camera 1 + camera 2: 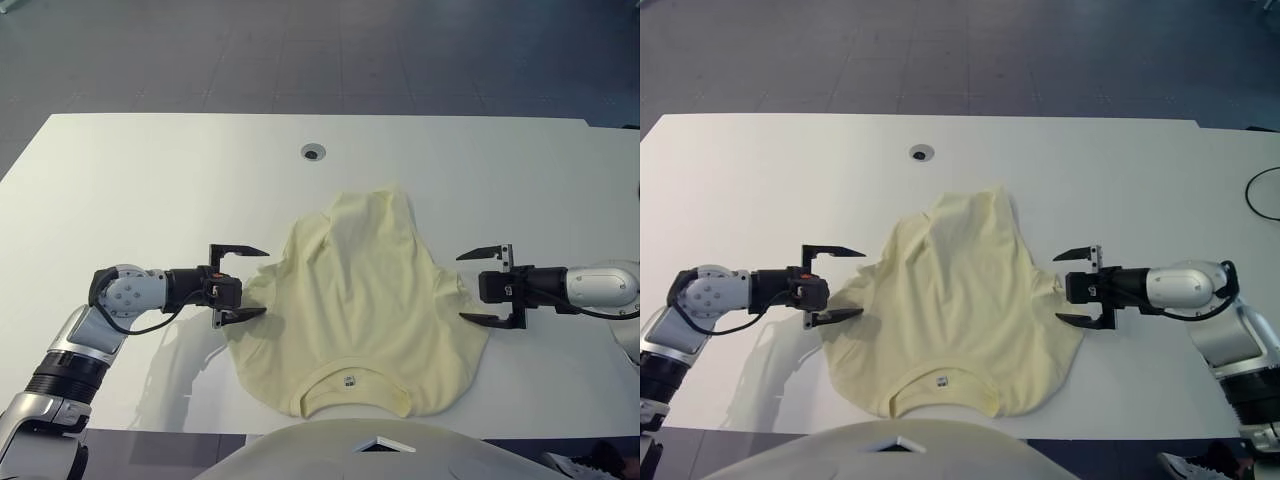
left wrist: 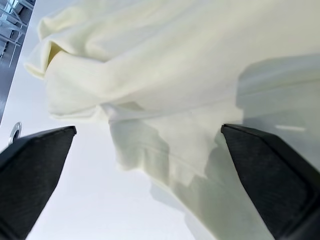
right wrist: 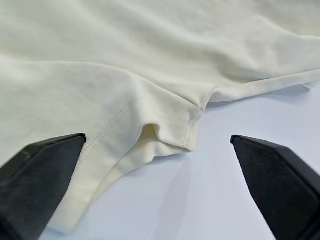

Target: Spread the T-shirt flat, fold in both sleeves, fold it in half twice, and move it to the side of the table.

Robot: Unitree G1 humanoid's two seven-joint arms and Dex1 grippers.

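Observation:
A pale yellow T-shirt [image 1: 360,300] lies rumpled on the white table [image 1: 150,190], collar toward the near edge and its far end bunched into a narrow hump. My left gripper [image 1: 250,283] stands open at the shirt's left edge, its fingers apart on either side of the left sleeve [image 2: 165,145]. At the right edge my right gripper [image 1: 480,286] is open too, straddling the crumpled right sleeve hem [image 3: 170,135]. Neither gripper holds any cloth.
A round cable hole [image 1: 313,152] sits in the table beyond the shirt. Bare tabletop stretches to the left, the right and the far side. A black cable [image 1: 1260,195] loops at the table's right edge.

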